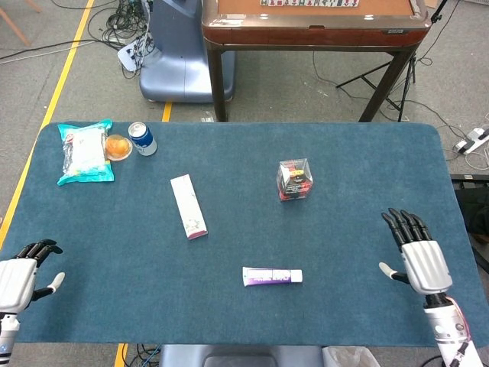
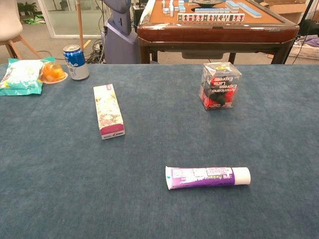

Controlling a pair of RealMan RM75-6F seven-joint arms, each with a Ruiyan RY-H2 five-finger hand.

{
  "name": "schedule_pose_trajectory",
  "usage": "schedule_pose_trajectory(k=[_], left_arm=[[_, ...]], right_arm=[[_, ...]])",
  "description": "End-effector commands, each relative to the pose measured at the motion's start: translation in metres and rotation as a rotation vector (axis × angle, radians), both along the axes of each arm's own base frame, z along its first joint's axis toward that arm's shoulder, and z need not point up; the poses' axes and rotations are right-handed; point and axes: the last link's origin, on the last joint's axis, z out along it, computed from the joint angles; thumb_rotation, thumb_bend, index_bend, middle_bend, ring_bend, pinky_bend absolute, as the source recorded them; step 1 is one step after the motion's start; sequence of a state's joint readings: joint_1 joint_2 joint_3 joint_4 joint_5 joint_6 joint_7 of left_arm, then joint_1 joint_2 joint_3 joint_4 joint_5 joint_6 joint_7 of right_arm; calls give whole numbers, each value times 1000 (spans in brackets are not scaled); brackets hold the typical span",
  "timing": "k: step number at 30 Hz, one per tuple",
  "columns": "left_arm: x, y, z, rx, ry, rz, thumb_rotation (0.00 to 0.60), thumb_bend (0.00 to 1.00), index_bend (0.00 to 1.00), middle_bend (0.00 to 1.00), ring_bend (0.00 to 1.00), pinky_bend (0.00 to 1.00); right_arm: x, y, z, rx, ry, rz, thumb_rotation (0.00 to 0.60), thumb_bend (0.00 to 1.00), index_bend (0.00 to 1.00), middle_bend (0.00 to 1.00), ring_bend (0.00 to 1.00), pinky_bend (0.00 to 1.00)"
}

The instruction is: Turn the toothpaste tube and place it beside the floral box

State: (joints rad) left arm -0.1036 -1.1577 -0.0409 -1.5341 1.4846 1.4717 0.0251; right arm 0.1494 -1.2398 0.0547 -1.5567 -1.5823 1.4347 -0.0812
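Note:
A purple and white toothpaste tube (image 1: 272, 276) (image 2: 207, 177) lies flat near the table's front edge, its white cap pointing right. The long floral box (image 1: 188, 206) (image 2: 108, 110) lies to the left and further back, well apart from the tube. My right hand (image 1: 415, 254) hovers over the right part of the table, fingers spread, holding nothing, well right of the tube. At the front left corner my left hand (image 1: 21, 272) is open and empty. Neither hand shows in the chest view.
A clear cube box with red and black contents (image 1: 294, 179) (image 2: 219, 85) stands behind the tube. At the back left are a blue can (image 1: 142, 138), an orange cup (image 1: 118, 146) and a teal snack bag (image 1: 85, 151). A brown table (image 1: 313, 23) stands beyond.

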Motion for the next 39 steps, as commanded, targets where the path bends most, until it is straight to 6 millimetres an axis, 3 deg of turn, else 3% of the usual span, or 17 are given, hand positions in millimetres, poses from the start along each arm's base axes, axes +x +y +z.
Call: schedule_pose_trajectory(k=[1,11,28,33,39], left_arm=[[-2,-1,4,13,-1,9,600,243,388,285,281,497],[-7,-1,15,55,-3,23,600,244,413,291,282,497],[-13,-2,28,93,2,55,600,244,472,361,326,497],[-14,-3,31,105,1,57,600,243,514,455,357,497],[-17,-4,35,120,8,70,600,244,639,581,416,504]], right_arm=[[11,-6,-15,32,9,41,600,0,62,11,0,91],[43,-15,-59,133,35,142,600,0,62,5,0,90],[79,-16,-112,238,68,287,600,0,0,0,0,82],[86,-17,-125,259,76,308,600,0,0,0,0,80],[92,-19,-138,267,76,328,600,0,0,0,0,79]])
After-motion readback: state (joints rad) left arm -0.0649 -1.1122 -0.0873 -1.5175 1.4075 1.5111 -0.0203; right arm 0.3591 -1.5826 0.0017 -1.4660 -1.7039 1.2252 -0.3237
